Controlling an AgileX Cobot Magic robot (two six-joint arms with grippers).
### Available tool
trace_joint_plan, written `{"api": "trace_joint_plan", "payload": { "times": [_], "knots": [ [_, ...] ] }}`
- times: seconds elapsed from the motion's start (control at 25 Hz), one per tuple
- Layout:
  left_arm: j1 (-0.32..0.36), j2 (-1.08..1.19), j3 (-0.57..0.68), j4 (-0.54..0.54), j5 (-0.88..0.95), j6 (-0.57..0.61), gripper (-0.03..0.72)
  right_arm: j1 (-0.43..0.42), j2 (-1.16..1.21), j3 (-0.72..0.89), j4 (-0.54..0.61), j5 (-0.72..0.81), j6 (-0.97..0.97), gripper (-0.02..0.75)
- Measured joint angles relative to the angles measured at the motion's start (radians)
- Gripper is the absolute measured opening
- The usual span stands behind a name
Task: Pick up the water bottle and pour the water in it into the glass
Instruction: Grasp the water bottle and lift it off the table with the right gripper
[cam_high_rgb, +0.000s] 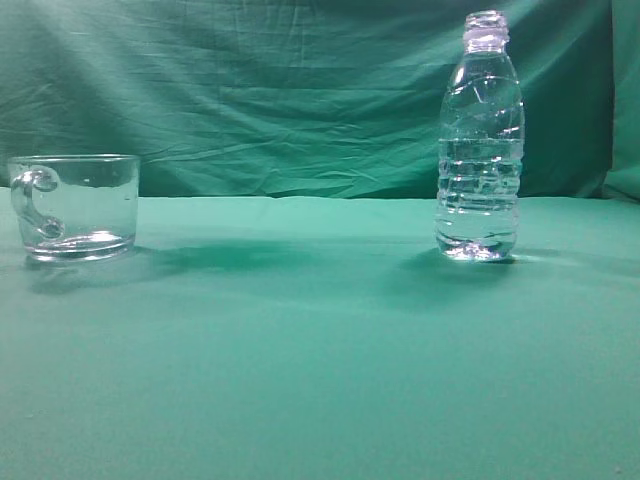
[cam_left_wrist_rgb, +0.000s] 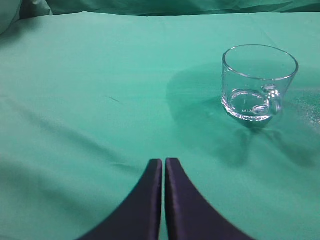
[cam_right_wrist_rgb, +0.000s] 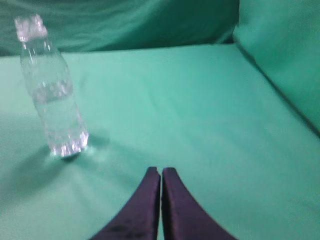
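Green cloth (cam_high_rgb: 320, 360) bears the water bottle (cam_high_rgb: 480, 150) upright, neck up.

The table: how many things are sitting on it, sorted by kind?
Bottles: 1, the water bottle, standing upright with no cap.
Mugs: 1, the glass, empty-looking, handle to the left in the exterior view.
Total: 2, both clear, standing well apart on the green cloth.

Exterior view: table height, facing the backdrop. Left wrist view shares the clear handled glass mug (cam_high_rgb: 74, 207) (cam_left_wrist_rgb: 258, 82); the somewhat blurred right wrist view shares the tall clear plastic bottle (cam_high_rgb: 480, 140) (cam_right_wrist_rgb: 51, 92).
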Motion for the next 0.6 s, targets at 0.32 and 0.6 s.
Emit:
{"api": "trace_joint_plan", "payload": {
  "times": [0.32, 0.6],
  "knots": [
    [-0.001, 0.000, 0.000, 0.000, 0.000, 0.000, 0.000, 0.000, -0.002, -0.007, 0.145, -0.249, 0.063, 0.000],
    [-0.001, 0.000, 0.000, 0.000, 0.000, 0.000, 0.000, 0.000, 0.094, -0.268, 0.145, -0.037, -0.098, 0.000]
  ]
}}
